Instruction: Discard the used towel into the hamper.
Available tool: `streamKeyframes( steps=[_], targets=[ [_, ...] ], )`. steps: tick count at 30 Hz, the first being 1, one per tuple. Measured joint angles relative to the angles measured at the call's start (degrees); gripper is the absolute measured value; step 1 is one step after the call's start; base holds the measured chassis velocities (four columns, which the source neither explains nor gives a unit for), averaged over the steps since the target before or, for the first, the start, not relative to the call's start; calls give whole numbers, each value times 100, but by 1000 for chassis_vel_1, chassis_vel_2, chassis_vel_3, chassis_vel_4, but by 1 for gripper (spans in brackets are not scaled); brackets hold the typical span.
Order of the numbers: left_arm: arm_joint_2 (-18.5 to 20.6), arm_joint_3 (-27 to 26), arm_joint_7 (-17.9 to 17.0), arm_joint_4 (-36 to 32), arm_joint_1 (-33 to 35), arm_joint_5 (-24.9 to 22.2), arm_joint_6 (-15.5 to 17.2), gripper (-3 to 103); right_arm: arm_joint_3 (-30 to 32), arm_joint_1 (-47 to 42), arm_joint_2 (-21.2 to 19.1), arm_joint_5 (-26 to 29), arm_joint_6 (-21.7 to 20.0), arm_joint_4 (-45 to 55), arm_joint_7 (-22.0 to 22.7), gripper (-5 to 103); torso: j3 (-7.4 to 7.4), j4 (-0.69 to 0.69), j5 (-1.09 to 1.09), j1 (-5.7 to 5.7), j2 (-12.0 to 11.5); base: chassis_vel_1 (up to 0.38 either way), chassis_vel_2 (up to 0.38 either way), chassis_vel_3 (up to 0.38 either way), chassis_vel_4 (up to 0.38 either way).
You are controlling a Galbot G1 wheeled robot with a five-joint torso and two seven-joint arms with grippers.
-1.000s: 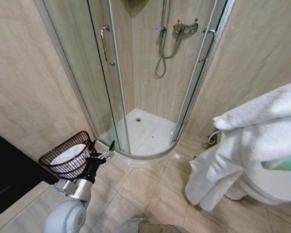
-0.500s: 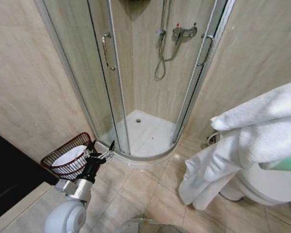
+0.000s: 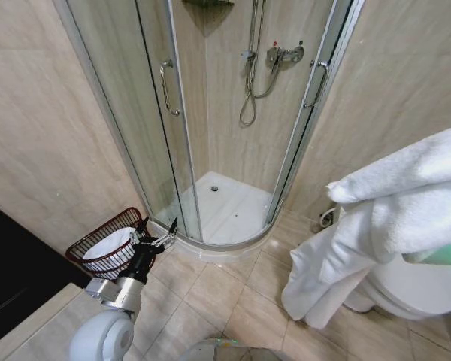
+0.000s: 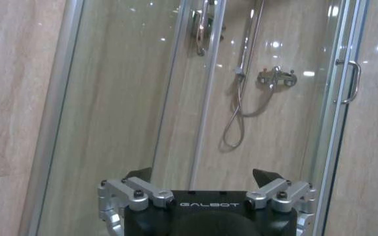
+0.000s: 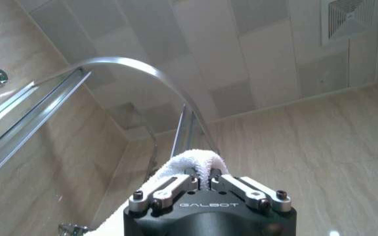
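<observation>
Towel (image 3: 376,226) swung slightly back right

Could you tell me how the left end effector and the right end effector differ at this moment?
The left end effector is open and holds nothing; the right end effector is shut on the white towel, a fold pinched between its fingers. The left one sits low, just beside the hamper on the robot's left; the right one points upward towards the ceiling, its towel hanging on the robot's right. Both are the same black Galbot type with silver fingers.

Hamper (image 3: 105,252) left on floor beside shower cabin (image 3: 218,120), left tool (image 3: 156,231) just beside it, towel (image 3: 376,226) hanging right
</observation>
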Motion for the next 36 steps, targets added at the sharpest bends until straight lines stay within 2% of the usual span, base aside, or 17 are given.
streamKeyframes(
  steps=[24,36],
  targets=[
    [0,0,0,0,0,0,0,100,43,-12,-76,56,-4,0,-1,5,325,0,0,254,579,0,0,0,0],
    [0,0,0,0,0,0,0,100,-46,1,20,12,-5,0,-22,5,506,0,0,397,905,0,0,0,0]
  ],
)
